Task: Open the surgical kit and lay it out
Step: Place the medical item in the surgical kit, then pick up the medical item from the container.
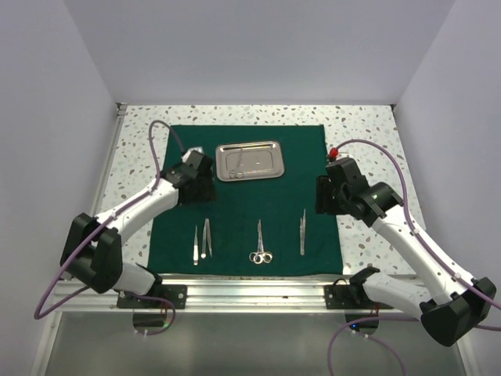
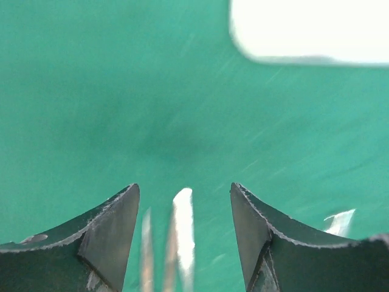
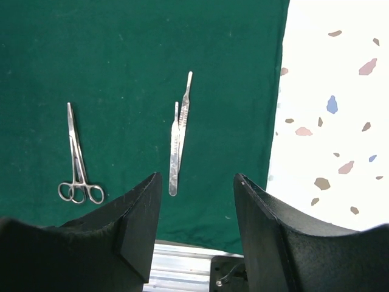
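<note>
The dark green cloth (image 1: 235, 211) of the surgical kit lies spread flat. The steel tray (image 1: 249, 160) sits at its far middle with slim instruments inside. Along the near side lie two tweezers (image 1: 202, 241), scissors (image 1: 261, 244) and more tweezers (image 1: 302, 232). My left gripper (image 1: 202, 192) hovers open over the cloth left of the tray. In the left wrist view, blurred steel tweezers (image 2: 182, 237) lie between its spread fingers (image 2: 115, 231), untouched. My right gripper (image 1: 322, 196) stands open and empty above the cloth's right edge. Its wrist view shows the scissors (image 3: 78, 159) and tweezers (image 3: 179, 139).
Speckled white tabletop (image 1: 368, 149) surrounds the cloth, with white walls on three sides. An aluminium rail (image 1: 250, 291) carrying the arm bases runs along the near edge. A bright white patch (image 2: 310, 30) fills the left wrist view's upper right; another steel sliver (image 2: 340, 222) glints at the right.
</note>
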